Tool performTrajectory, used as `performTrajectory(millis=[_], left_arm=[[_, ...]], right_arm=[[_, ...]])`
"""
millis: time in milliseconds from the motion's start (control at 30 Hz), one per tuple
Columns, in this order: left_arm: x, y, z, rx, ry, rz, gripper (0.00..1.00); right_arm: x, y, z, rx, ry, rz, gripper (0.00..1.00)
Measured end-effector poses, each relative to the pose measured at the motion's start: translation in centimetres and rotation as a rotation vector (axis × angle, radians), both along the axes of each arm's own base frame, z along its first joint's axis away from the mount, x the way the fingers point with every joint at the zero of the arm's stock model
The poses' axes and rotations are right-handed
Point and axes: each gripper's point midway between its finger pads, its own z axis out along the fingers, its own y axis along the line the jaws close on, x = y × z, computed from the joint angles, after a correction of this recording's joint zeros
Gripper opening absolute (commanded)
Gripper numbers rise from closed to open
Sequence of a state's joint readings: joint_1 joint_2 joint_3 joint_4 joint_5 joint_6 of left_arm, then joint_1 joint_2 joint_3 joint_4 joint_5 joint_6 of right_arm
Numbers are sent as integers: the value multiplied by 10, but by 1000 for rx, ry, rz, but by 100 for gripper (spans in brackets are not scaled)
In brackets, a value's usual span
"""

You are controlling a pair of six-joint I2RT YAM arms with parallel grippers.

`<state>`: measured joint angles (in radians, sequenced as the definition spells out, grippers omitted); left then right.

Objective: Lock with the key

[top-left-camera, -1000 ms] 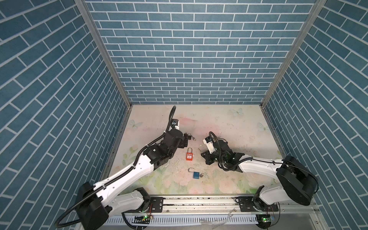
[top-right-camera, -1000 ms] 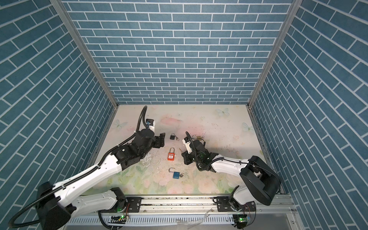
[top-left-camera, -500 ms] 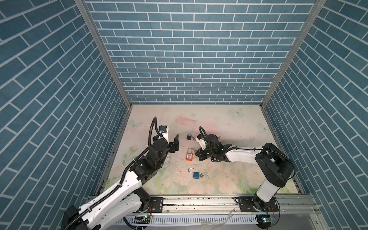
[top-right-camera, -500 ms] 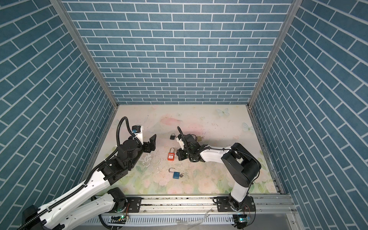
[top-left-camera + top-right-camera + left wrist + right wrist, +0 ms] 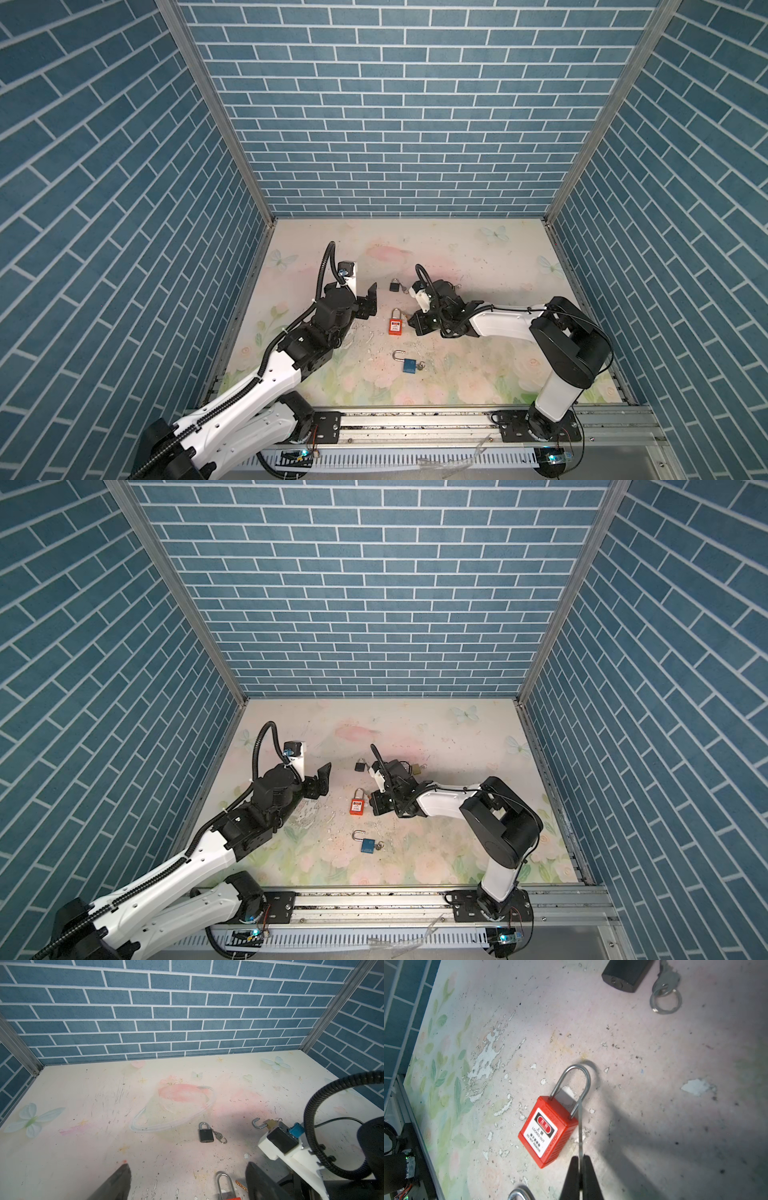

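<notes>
I'm pinching the key (image 5: pixel 580 1126) in the closed right gripper (image 5: pixel 579 1160), lower centre, beside the red padlock (image 5: pixel 548 1132). The left gripper (image 5: pixel 369 302) is hanging spread wide, so the unheld padlock risks sliding.

Hi stereo/wrist cams, red lock (image 5: pixel 395 326) shared

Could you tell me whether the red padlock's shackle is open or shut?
Shut: on the red padlock, both shackle legs enter the body.

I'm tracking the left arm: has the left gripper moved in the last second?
Yes. The left gripper has drawn back leftward from the black padlock, which it overlapped in the top left view before; now a clear gap separates them.
</notes>
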<state>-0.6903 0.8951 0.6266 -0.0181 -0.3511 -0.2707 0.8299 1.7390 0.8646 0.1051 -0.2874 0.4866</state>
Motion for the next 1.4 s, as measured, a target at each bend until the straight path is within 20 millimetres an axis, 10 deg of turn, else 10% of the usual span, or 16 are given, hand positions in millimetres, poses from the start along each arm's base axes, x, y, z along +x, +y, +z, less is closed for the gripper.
performTrajectory(millis=[400, 1400], left_arm=[[0, -5, -4, -3, 16, -24, 87], [1, -3, -5, -5, 20, -17, 87]], right_arm=[[-6, -1, -17, -18, 52, 10, 0], [-6, 5, -9, -3, 68, 24, 48]])
